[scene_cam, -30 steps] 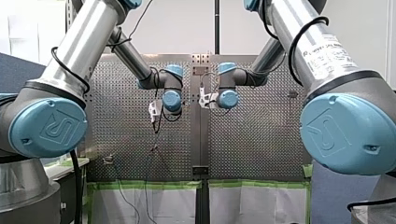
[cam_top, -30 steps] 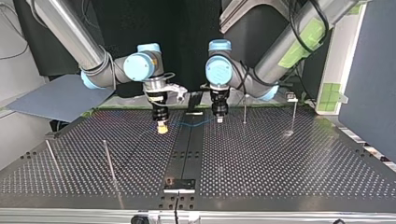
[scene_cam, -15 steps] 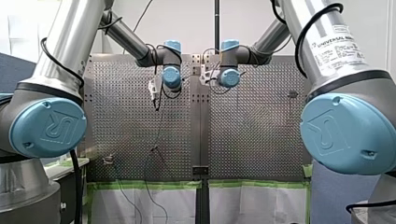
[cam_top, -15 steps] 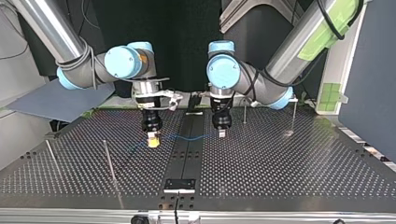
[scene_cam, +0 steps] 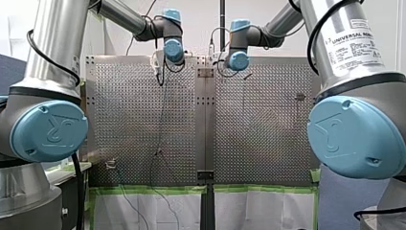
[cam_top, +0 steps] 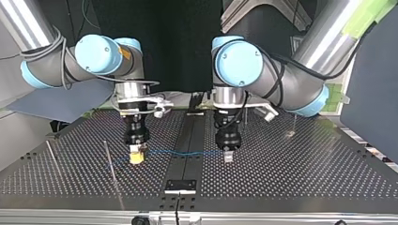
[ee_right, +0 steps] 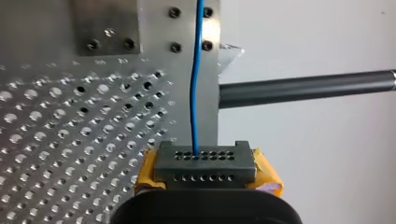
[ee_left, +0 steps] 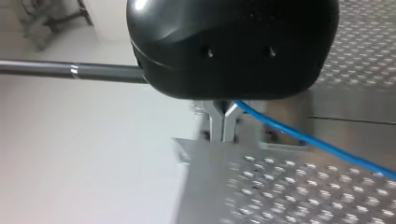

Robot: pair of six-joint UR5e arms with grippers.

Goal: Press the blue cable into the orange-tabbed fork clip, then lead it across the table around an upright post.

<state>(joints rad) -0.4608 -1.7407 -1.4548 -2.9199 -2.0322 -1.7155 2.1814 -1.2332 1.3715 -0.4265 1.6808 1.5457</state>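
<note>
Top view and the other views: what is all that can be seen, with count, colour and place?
cable: one, blue, stretched between both jaws.
table: one, perforated metal, under the arms.
strip: one, black, along the table's middle.
posts: at least three, thin metal; two at top view's left, one at its right.
tape: green, along the table's edge in front view.
arms: two, silver with blue joints; my right arm at top view's left, my left arm at its right.
jaws: two pairs; my right's yellow-padded, my left's metal; the left's shut on the cable, the right's on a dark grey block the cable runs into.
</note>
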